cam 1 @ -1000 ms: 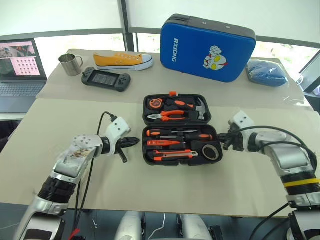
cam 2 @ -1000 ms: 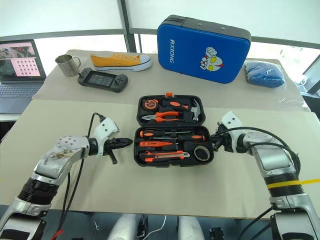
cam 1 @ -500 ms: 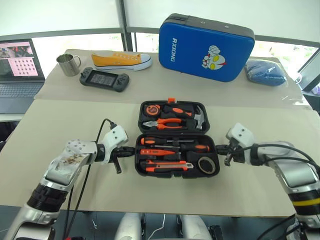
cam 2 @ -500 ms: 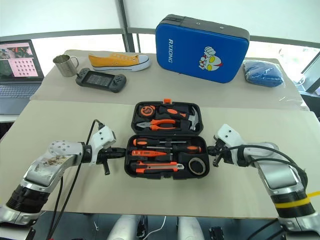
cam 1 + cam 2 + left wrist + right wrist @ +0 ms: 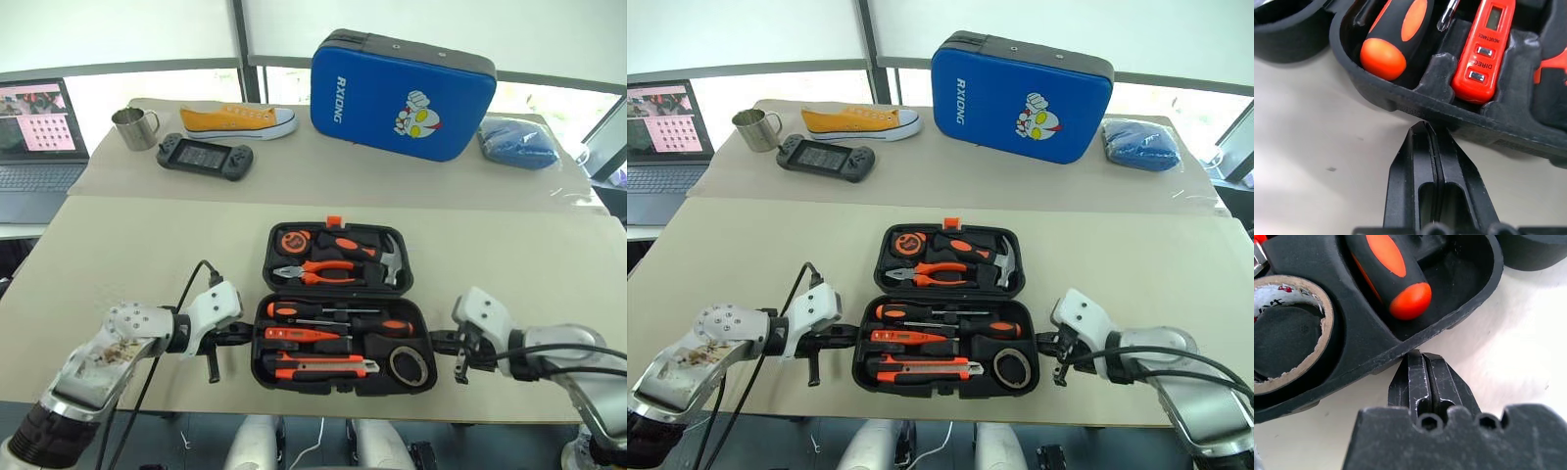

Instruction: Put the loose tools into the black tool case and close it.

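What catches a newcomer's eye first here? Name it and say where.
The open black tool case lies at the near middle of the table, its slots filled with orange-and-black tools. The shut left gripper and right gripper press against its two ends. Behind, a big blue cartoon-printed case stands upright at the far edge.

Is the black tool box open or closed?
Open. The black tool case lies flat with its lid folded back, so the pliers, screwdrivers and tape roll inside all show.
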You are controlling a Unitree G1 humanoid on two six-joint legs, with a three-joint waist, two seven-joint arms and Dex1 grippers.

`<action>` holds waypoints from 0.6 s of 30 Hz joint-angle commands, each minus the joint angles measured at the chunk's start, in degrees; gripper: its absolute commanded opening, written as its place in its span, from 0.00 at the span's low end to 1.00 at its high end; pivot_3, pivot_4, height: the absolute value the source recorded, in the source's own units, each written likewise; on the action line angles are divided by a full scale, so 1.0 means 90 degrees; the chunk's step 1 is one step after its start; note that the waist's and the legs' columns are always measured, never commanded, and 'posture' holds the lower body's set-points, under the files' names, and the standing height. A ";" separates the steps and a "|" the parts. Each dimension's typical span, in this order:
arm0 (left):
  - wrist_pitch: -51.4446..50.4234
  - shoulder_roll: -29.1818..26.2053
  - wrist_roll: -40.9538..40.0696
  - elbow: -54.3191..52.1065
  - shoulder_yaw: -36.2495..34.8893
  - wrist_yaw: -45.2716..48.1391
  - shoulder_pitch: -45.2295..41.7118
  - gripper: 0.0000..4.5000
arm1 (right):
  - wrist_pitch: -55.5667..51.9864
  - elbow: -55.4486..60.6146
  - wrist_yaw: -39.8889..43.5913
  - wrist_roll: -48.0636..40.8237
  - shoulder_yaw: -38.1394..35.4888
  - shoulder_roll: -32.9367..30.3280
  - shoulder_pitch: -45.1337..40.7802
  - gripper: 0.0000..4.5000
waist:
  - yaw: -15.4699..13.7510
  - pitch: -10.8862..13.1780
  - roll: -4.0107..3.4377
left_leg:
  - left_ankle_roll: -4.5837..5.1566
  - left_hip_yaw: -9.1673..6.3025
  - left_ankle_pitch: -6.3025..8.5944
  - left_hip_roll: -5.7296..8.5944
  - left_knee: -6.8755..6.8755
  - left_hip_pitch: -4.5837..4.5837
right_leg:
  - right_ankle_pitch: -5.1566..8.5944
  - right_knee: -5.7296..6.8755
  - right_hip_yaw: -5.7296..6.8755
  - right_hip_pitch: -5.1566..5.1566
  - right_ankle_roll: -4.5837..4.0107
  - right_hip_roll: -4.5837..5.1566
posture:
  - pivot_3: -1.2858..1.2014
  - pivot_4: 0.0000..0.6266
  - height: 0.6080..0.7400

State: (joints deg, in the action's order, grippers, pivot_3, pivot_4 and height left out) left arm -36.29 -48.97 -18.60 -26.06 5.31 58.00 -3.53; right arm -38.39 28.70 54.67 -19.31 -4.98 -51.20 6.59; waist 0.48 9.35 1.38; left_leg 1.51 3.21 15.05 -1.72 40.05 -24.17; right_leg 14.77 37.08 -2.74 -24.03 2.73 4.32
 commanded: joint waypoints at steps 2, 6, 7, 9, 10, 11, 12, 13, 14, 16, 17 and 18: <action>-0.0390 -0.0231 -0.0128 0.0077 -0.0403 -0.0163 0.0202 0.07 | 0.0020 0.0059 0.0116 -0.0216 -0.0569 -0.0217 0.0172 0.06 | -0.0002 0.0000 0.0000 | 0.0000 0.0000 0.0000 0.0000 0.0001 0.0005 | 0.0000 0.0000 0.0000 0.0005 0.0000 0.0000 | 0.52 0.24 1.00; -0.1188 -0.0250 -0.0573 0.0734 -0.0990 -0.0341 -0.0333 0.34 | 0.0046 -0.0412 0.0442 -0.0401 -0.0948 -0.0553 0.0059 0.33 | 0.0004 0.0000 0.0000 | 0.0000 0.0000 -0.0005 0.0000 0.0001 0.0021 | -0.0001 0.0002 0.0000 0.0019 -0.0002 -0.0003 | 0.52 0.24 1.00; -0.1488 -0.0189 -0.0774 0.0912 -0.1125 -0.0385 -0.0634 0.38 | 0.0034 -0.0610 0.0487 -0.0457 -0.0999 -0.0606 -0.0094 0.39 | 0.0006 0.0002 0.0003 | -0.0001 0.0000 -0.0006 0.0000 0.0001 0.0038 | -0.0002 0.0002 0.0000 0.0036 -0.0004 -0.0008 | 0.52 0.24 1.00; -0.2177 0.0008 -0.1174 0.1218 -0.1319 -0.0539 -0.1294 0.55 | -0.0054 -0.0975 0.0539 -0.0585 -0.1014 -0.0653 -0.0483 0.54 | 0.0010 0.0006 0.0009 | -0.0002 -0.0003 -0.0008 0.0000 0.0000 0.0085 | -0.0003 0.0000 0.0007 0.0084 -0.0007 -0.0015 | 0.52 0.24 1.00; -0.2564 0.0153 -0.1365 0.1375 -0.1393 -0.0664 -0.1662 0.64 | -0.0153 -0.1162 0.0556 -0.0679 -0.0981 -0.0645 -0.0760 0.63 | 0.0006 0.0007 0.0012 | -0.0002 -0.0003 -0.0008 -0.0002 -0.0002 0.0102 | -0.0003 -0.0004 0.0007 0.0099 -0.0009 -0.0016 | 0.52 0.24 1.00; -0.2836 0.0247 -0.1481 0.1487 -0.1425 -0.0758 -0.1923 0.72 | -0.0220 -0.1298 0.0572 -0.0743 -0.0940 -0.0645 -0.0965 0.71 | 0.0002 0.0008 0.0013 | -0.0001 -0.0004 -0.0009 -0.0001 0.0001 0.0109 | -0.0003 -0.0004 0.0008 0.0109 -0.0009 -0.0015 | 0.52 0.24 1.00; -0.3120 0.0380 -0.1583 0.1630 -0.1428 -0.0860 -0.2227 0.80 | -0.0390 -0.1499 0.0545 -0.0845 -0.0868 -0.0585 -0.1313 0.77 | 0.0012 0.0007 0.0014 | 0.0003 -0.0004 -0.0016 0.0000 0.0002 0.0102 | -0.0004 -0.0003 0.0008 0.0103 -0.0008 -0.0010 | 0.52 0.24 1.00; -0.3405 0.0542 -0.1650 0.1798 -0.1371 -0.0983 -0.2556 0.88 | -0.0568 -0.1771 0.0452 -0.0877 -0.0712 -0.0458 -0.1781 0.86 | 0.0020 0.0007 0.0014 | 0.0003 -0.0004 -0.0017 0.0000 0.0001 0.0106 | -0.0006 -0.0003 0.0006 0.0108 -0.0006 -0.0008 | 0.52 0.24 1.00; -0.3598 0.0686 -0.1672 0.1954 -0.1285 -0.1087 -0.2842 0.96 | -0.0744 -0.2049 0.0339 -0.0875 -0.0541 -0.0318 -0.2229 0.93 | 0.0021 0.0007 0.0015 | 0.0003 -0.0004 -0.0017 0.0004 0.0001 0.0107 | -0.0006 -0.0001 0.0006 0.0109 -0.0006 -0.0007 | 0.52 0.24 1.00; -0.3842 0.0922 -0.1643 0.2280 -0.1123 -0.1248 -0.3282 0.99 | -0.1150 -0.2554 0.0185 -0.0863 -0.0237 -0.0065 -0.2955 0.98 | 0.0051 0.0006 0.0019 | 0.0001 -0.0005 -0.0019 0.0007 0.0002 0.0098 | -0.0010 0.0000 0.0006 0.0099 -0.0009 -0.0010 | 0.52 0.24 1.00; -0.3892 0.1011 -0.1614 0.2426 -0.1059 -0.1296 -0.3433 0.99 | -0.1345 -0.2735 0.0183 -0.0878 -0.0109 0.0023 -0.3213 0.98 | 0.0053 0.0006 0.0019 | -0.0001 -0.0006 -0.0020 0.0006 -0.0001 0.0099 | -0.0011 0.0001 0.0004 0.0099 -0.0010 -0.0013 | 0.52 0.24 1.00; -0.3887 0.1079 -0.1562 0.2547 -0.0968 -0.1333 -0.3542 0.99 | -0.1527 -0.2862 0.0169 -0.0909 -0.0001 0.0123 -0.3433 0.98 | 0.0052 0.0006 0.0019 | -0.0001 -0.0007 -0.0019 0.0006 -0.0008 0.0099 | -0.0011 0.0001 0.0004 0.0097 -0.0011 -0.0014 | 0.52 0.24 1.00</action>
State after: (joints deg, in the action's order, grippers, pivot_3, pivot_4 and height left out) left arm -70.41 -39.69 -32.75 -4.88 -3.80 46.98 -33.88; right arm -48.81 4.84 56.65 -26.21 -6.06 -50.74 -22.02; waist 0.94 9.40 1.55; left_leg 1.48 3.13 14.87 -1.67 39.86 -23.30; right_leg 14.67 37.09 -2.70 -23.22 2.62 4.19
